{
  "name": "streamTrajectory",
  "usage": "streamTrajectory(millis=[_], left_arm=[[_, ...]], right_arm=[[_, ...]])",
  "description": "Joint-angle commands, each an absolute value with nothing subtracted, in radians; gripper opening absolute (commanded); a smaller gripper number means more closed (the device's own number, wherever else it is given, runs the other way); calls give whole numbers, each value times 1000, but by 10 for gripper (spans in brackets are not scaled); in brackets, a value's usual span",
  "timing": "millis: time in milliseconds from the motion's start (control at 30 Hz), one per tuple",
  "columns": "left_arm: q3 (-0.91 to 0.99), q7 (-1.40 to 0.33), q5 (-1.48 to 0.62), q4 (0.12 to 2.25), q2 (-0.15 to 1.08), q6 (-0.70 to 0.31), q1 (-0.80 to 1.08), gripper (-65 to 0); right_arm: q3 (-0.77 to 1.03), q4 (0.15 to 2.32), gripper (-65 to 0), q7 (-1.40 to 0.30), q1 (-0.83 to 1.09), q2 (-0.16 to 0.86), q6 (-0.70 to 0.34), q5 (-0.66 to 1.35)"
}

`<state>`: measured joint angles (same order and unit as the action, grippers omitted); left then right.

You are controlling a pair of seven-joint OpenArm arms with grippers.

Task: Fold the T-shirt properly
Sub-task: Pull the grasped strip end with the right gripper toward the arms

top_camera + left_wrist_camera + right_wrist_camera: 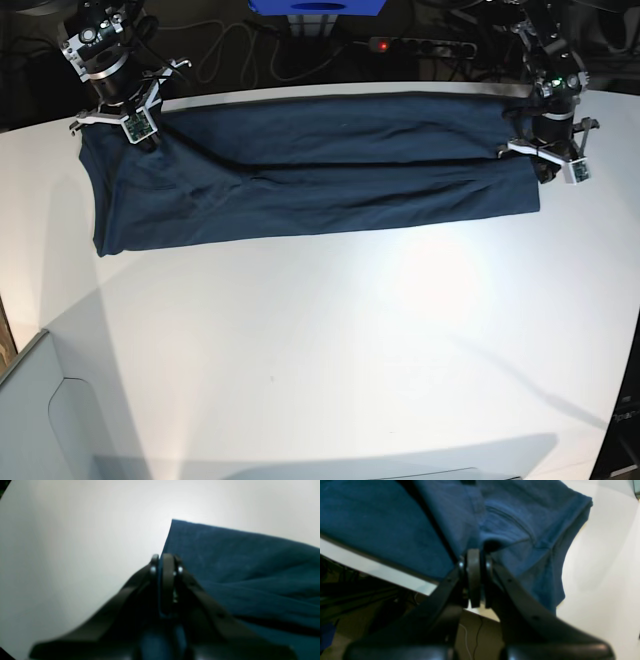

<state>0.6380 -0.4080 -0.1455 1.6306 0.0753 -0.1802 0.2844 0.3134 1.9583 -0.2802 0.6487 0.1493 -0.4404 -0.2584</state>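
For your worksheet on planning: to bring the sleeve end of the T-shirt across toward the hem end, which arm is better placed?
Probably the right arm. The right gripper is shut on the T-shirt beside its sleeve. The left gripper pinches the straight hem end and could hold it in place.

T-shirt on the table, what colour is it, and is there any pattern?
The T-shirt is plain dark teal-blue, no pattern visible; the base view shows it best.

A white bench [330, 340] fills most of the base view. Behind its far edge lie a power strip [425, 45] with a red light, loose cables [235, 50] and a blue box [318, 7].
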Motion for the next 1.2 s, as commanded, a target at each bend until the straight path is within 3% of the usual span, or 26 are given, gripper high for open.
streamTrajectory(millis=[0,100,300,400,533,733,1167], left_arm=[[641,-384,-151,1639,87,-180,278,-650],[641,-384,-151,1638,87,-180,278,-650],[641,-384,-151,1639,87,-180,278,-650],[642,-384,-151,1641,87,-180,280,-650],[641,-384,-151,1641,87,-180,280,-650],[642,-384,-151,1643,87,-180,280,-650],[644,-384,-151,1641,87,-180,280,-650]], right_arm=[[318,1968,-648,-260,653,157,-450,-251],[318,1962,-603,-262,653,159,-450,-251],[364,1982,-304,-251,684,153,-450,-249],[406,1998,-227,-237,688,130,-450,-248],[472,1998,-222,-232,677,88,-452,-248],[483,1992,-222,-237,647,38,-555,-249],[481,1819,-222,-239,559,59,-576,-249]])
